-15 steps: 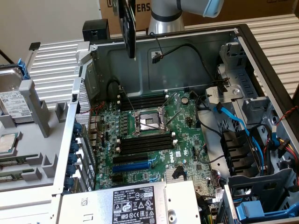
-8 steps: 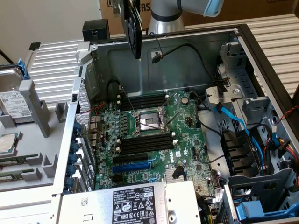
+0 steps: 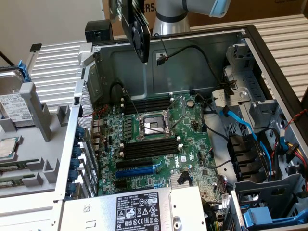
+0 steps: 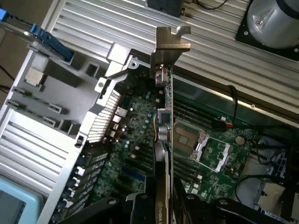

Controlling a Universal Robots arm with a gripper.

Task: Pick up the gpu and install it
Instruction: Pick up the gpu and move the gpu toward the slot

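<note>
Currently the gripper (image 4: 163,203) is clenched on the gpu (image 3: 136,30): in the wrist view its dark fingers (image 4: 140,205) sit on either side of the card, which appears edge-on. The card's silver end bracket (image 4: 172,44) points away from the fingers. In the exterior view the gpu hangs in the air over the far rim of the open computer case (image 3: 192,57), fan shroud facing the exterior view's left and front, well apart from the green motherboard (image 3: 159,139) below. The blue expansion slot (image 3: 137,171) on the board has nothing in it (black slots beside it likewise). The power supply (image 3: 139,209) lies along the case's near edge.
</note>
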